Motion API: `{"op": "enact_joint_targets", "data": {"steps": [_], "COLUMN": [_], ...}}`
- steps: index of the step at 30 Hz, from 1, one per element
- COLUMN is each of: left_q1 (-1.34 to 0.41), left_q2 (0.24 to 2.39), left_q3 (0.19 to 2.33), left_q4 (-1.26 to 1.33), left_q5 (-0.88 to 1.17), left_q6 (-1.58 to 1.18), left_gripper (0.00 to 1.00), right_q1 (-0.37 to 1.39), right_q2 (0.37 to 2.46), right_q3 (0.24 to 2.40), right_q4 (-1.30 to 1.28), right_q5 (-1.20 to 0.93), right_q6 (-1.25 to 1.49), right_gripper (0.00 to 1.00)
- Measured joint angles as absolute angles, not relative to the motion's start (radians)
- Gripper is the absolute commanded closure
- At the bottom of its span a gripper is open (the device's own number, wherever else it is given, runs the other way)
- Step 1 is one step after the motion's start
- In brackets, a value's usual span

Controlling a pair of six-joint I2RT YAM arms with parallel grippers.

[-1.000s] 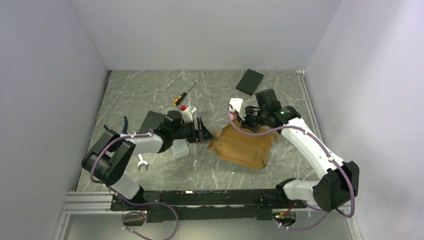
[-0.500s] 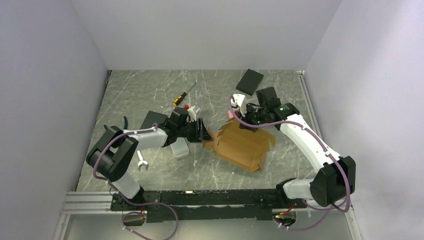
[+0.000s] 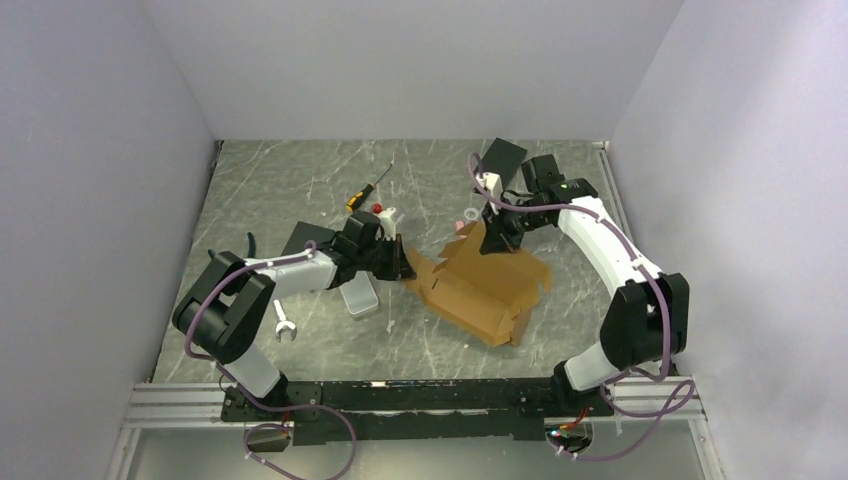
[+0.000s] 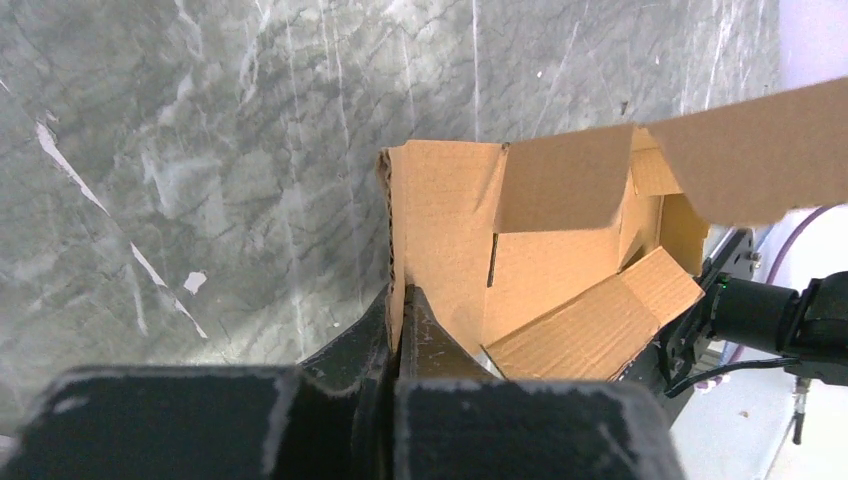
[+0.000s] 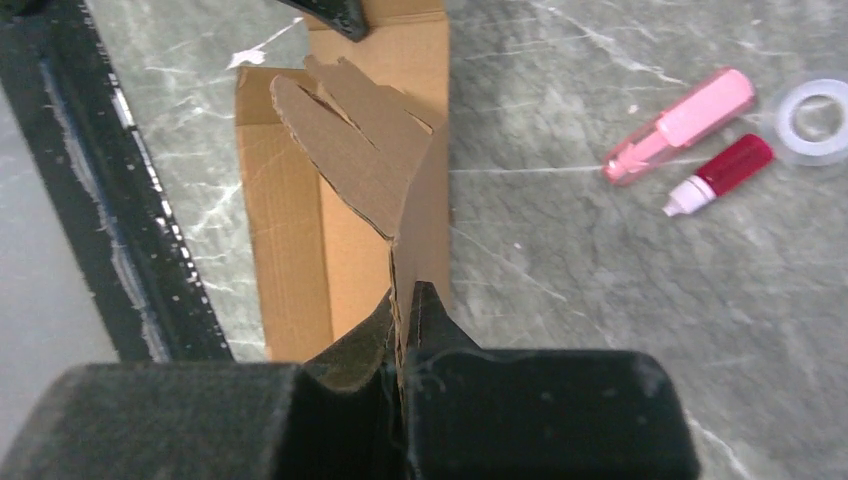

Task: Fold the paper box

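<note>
The paper box (image 3: 485,285) lies a little toward 3 o'clock from the middle of the desk (image 3: 300,180). It is tan cardboard, half formed, with its flaps standing unevenly. The left claw (image 3: 402,262) is pressed together on the box's 9 o'clock edge. In the left wrist view the fingers of this claw (image 4: 400,305) pinch a single upright wall of the box (image 4: 545,270), one finger on each face. The right claw (image 3: 490,235) is clamped on the box's 12 o'clock edge. The right wrist view shows it (image 5: 405,300) gripping a thin upright panel of the box (image 5: 345,160) edge-on.

A screwdriver (image 3: 368,187) lies at 11 o'clock from the box, well apart from it. A black slab (image 3: 505,152) sits at 12 o'clock, partly behind the right arm. A grey tin (image 3: 358,300) rests just beside the left arm. In the right wrist view, a pink tube (image 5: 680,122), a red bottle (image 5: 720,172) and a tape ring (image 5: 815,108) lie close together on the marbled surface.
</note>
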State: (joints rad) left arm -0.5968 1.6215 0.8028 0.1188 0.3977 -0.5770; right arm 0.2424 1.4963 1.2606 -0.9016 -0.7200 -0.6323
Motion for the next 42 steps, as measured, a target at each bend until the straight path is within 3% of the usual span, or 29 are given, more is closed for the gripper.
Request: {"op": "enact_joint_targets", "data": {"steps": [22,28,34,42], "left_q1": [-0.611,-0.612,-0.612,-0.609], "left_q2": [1.637,1.651,1.651,1.624], "left_q3": [0.854,0.864,0.868,0.887], "left_q4": [0.098,0.084,0.084,0.039], "left_q5": [0.301,0.297,0.287,0.275], "left_q6": [-0.36,-0.348,-0.365,-0.41], "left_gripper": [0.97,0.89,0.75,0.67], "right_q1": [0.222,0.221,0.22,0.22], "right_q2": [1.777,1.778,1.778,1.763], "right_q3": [1.447,1.401,1.353,1.317], "right_q4": [-1.05,-0.993,-0.967,-0.935], "right_q5": [-0.878,-0.884,-0.879,-0.858], "right_q6": [-0.646,-0.612,-0.59,-0.567], "right_gripper": [1.0,1.0,1.0,1.0]}}
